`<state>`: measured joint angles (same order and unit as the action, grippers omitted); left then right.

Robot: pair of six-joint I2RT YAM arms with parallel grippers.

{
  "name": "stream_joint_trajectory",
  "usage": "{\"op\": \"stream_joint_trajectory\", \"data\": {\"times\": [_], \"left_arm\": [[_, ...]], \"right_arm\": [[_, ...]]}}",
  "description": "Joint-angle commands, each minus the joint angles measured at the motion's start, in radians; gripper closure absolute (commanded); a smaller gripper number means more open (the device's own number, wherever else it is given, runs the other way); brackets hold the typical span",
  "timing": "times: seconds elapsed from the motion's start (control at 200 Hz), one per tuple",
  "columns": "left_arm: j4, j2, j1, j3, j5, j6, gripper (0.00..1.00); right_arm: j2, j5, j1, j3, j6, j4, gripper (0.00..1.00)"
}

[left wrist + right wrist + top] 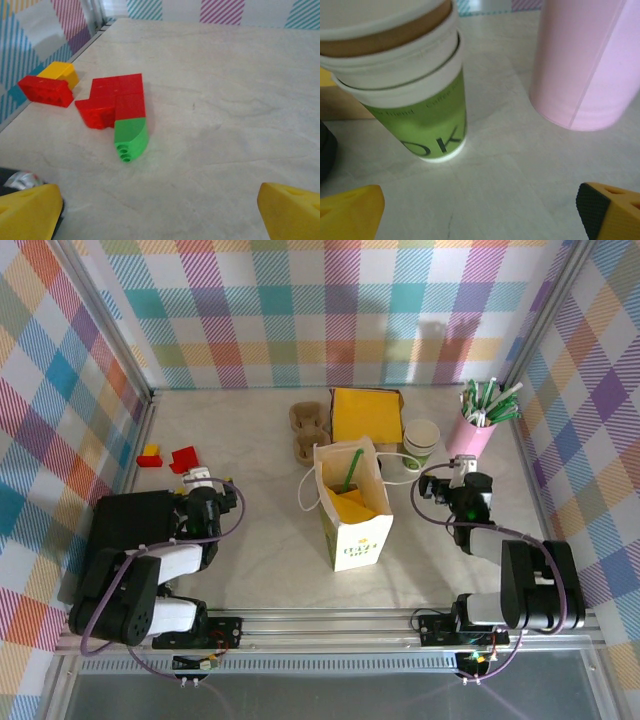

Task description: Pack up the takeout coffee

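The takeout coffee (427, 120) is a stack of paper cups with cream rims and a green lower band, standing upright just ahead and to the left of my right gripper (480, 217). In the top view the stack (421, 443) stands right of the paper bag (352, 512). My right gripper (462, 476) is open with only bare table between its yellow fingertips (350, 212). My left gripper (160, 215) is open too, low over the table at the left (203, 480). It faces toy bricks and holds nothing.
A tall pink cup (582, 65) holding straws (488, 400) stands right of the coffee. A black round object (326, 150) lies at the left edge. A cardboard cup carrier (309, 430) and a yellow packet (365, 412) sit behind the bag. Red, yellow and green bricks (117, 107) lie far left.
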<state>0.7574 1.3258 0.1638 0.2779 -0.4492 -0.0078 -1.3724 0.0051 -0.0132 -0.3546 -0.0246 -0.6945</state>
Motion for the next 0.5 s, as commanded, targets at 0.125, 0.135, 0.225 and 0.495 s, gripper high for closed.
{"op": "stream_joint_trajectory", "data": {"times": [0.125, 0.135, 0.225, 0.495], "left_arm": [[0.343, 0.128, -0.037, -0.053, 0.126, 0.018, 0.00], [0.352, 0.135, -0.038, -0.055, 0.132, 0.019, 0.00], [0.430, 0.211, -0.038, -0.061, 0.187, 0.041, 0.01], [0.138, 0.251, -0.037, 0.115, 0.120, 0.016, 0.00]], "right_arm": [[-0.139, -0.096, -0.002, 0.031, 0.015, -0.272, 0.01], [-0.148, -0.096, -0.002, 0.027, 0.015, -0.279, 0.01], [-0.159, -0.104, -0.003, -0.065, 0.019, -0.111, 0.01], [-0.161, -0.085, -0.002, -0.064, 0.014, -0.119, 0.01]]}}
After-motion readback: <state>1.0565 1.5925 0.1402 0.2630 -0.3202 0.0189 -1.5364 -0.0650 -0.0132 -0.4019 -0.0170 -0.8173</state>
